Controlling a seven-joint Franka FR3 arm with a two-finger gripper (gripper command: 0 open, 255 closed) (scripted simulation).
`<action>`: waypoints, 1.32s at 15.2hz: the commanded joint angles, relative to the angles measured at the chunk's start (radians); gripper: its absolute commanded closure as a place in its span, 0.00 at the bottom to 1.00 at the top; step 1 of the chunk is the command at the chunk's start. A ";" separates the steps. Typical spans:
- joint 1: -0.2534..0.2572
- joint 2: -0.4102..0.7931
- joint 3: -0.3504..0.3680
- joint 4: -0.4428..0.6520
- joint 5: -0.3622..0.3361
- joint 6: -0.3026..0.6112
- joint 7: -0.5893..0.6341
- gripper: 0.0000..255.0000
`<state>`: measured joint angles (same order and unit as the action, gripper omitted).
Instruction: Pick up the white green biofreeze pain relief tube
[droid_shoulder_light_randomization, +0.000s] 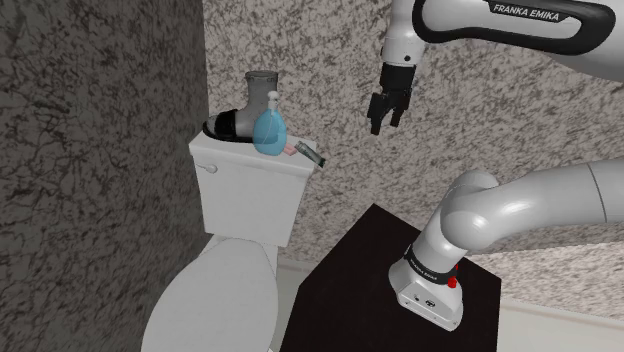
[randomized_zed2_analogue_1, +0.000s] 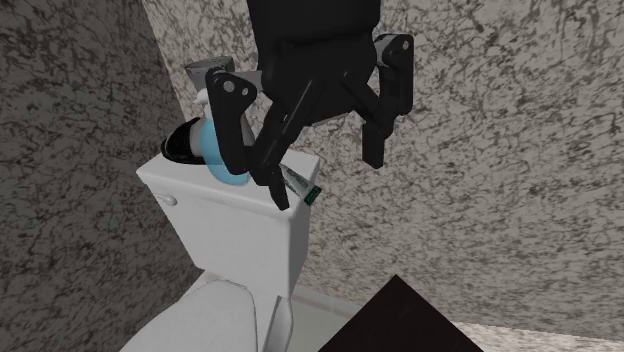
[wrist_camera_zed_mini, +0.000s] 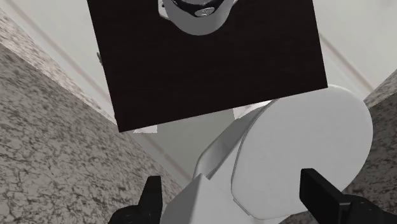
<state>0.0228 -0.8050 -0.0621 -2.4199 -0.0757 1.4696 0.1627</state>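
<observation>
I am holding my all-black 2-finger tool (droid_shoulder_light_randomization: 386, 124) wide open and empty in the air, above and to the shoulder view's right of the white toilet tank (droid_shoulder_light_randomization: 225, 190). The slim white tube with the dark green end (droid_shoulder_light_randomization: 306, 153) is lying flat at that same end of the tank lid, just beside the translucent blue rounded bottle (droid_shoulder_light_randomization: 268, 131). I am judging that 1 finger coming down off-centre is risking pushing the tube over the lid's edge, and a wide descent is risking toppling the bottle.
</observation>
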 joint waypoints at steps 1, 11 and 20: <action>0.000 0.000 0.000 0.000 0.000 0.000 0.000 0.00; -0.009 0.105 -0.146 -0.196 -0.138 0.457 -0.198 0.00; 0.016 0.388 -0.298 -0.215 -0.191 0.907 -0.380 0.00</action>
<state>0.0285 -0.4665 -0.3426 -2.6481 -0.2700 2.3193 -0.1943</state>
